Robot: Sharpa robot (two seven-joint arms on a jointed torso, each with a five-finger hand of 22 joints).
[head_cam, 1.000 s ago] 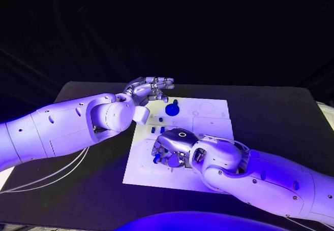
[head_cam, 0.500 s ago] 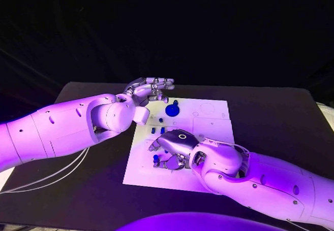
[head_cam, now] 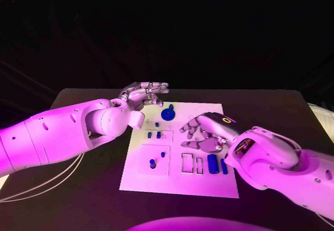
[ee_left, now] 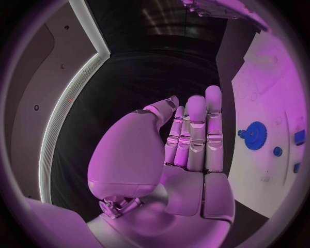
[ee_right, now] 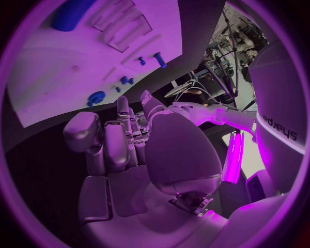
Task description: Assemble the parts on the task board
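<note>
The white rectangular task board (head_cam: pixel 185 160) lies mid-table. The silver right hand (head_cam: pixel 204 133) hovers over it, fingers loosely spread, empty, with two blue upright bars (head_cam: pixel 213 163) at its 6 o'clock. The silver left hand (head_cam: pixel 144 93) hangs off the board's far-left corner, fingers straight and close together, empty; the blue round gear (head_cam: pixel 168 114) lies at its 4 o'clock. Small pegs are hard to distinguish.

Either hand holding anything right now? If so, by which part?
Nothing held. The left hand is empty, fingers straight, beside the task board. The right hand hangs over it, palm empty.
</note>
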